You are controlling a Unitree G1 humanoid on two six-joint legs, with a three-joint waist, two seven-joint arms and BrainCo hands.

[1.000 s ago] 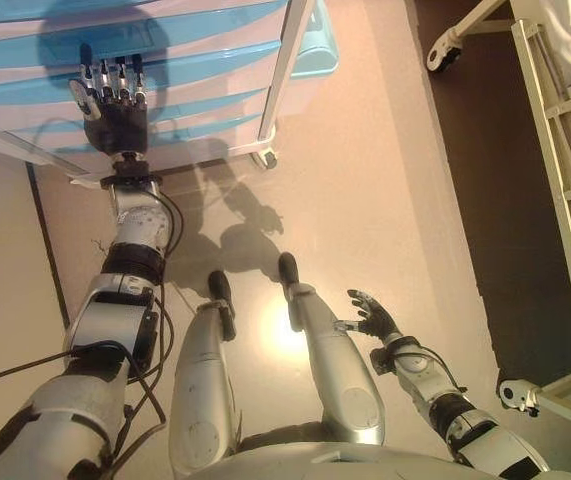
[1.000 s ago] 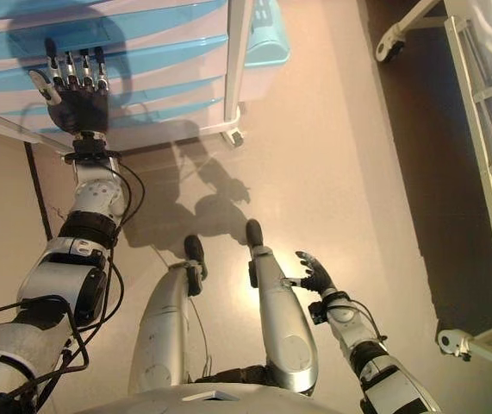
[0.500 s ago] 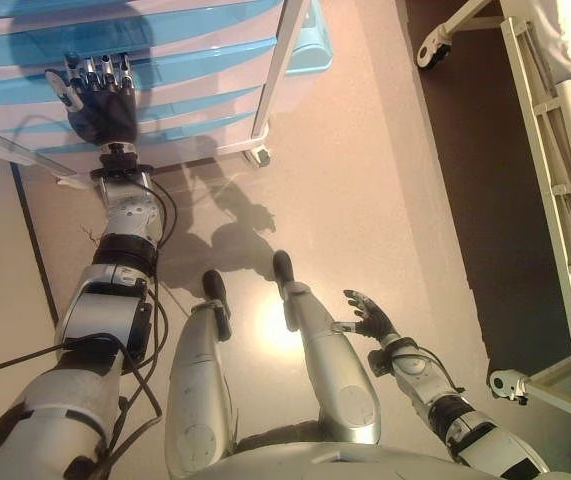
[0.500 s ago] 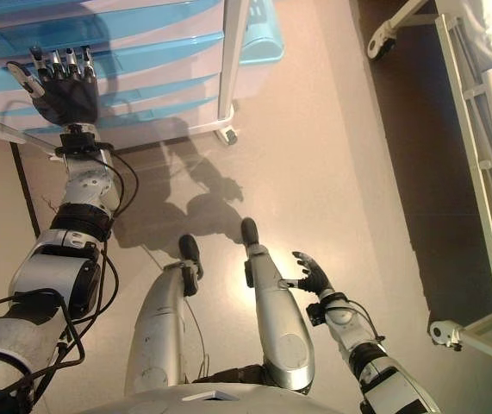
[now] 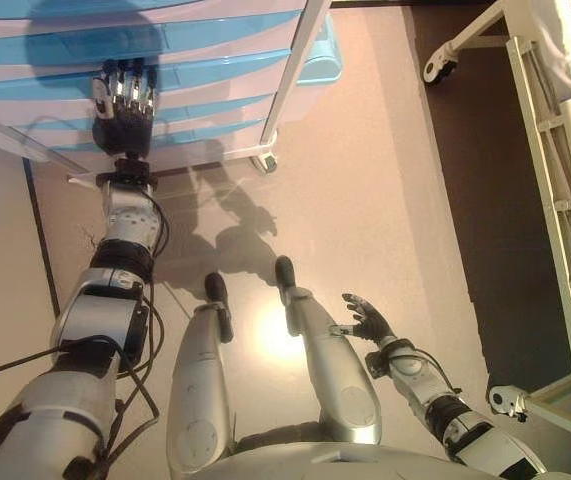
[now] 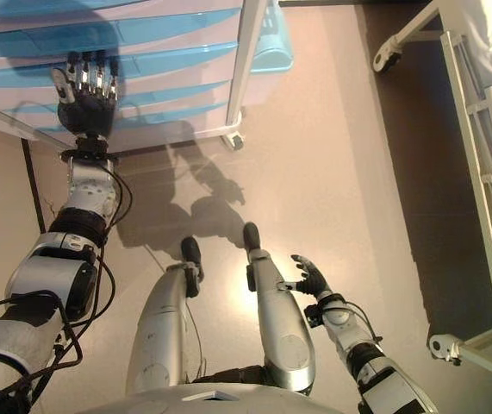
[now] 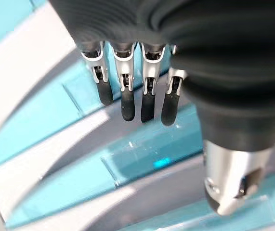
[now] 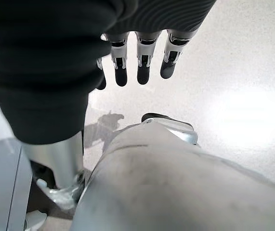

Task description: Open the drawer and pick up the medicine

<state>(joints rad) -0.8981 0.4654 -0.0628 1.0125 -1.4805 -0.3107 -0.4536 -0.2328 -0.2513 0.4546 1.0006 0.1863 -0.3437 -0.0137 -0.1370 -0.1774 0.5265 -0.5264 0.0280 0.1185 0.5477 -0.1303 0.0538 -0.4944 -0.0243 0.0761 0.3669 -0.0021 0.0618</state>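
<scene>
A white-framed drawer cart [image 5: 290, 75] with several translucent blue drawers [image 5: 205, 72] stands at the upper left; all its drawers look closed. My left hand [image 5: 122, 105] is raised in front of the drawer fronts, open, with its fingers [image 7: 127, 103] straight and close to a blue drawer front [image 7: 142, 161]. I cannot tell whether they touch it. My right hand [image 5: 365, 322] hangs low at my right side, open and empty, over bare floor [image 8: 233, 72]. No medicine shows in any view.
A light-blue bin [image 5: 327, 55] sits behind the cart's right post. The cart's wheel [image 5: 263, 160] rests on the beige floor. A white bed frame [image 5: 555, 200] on casters [image 5: 435, 68] stands on the dark floor at the right.
My left hand has shifted a little to the right along the drawer fronts and turned, its thumb drawn closer in. The view has swayed slightly. My right hand has stayed put.
</scene>
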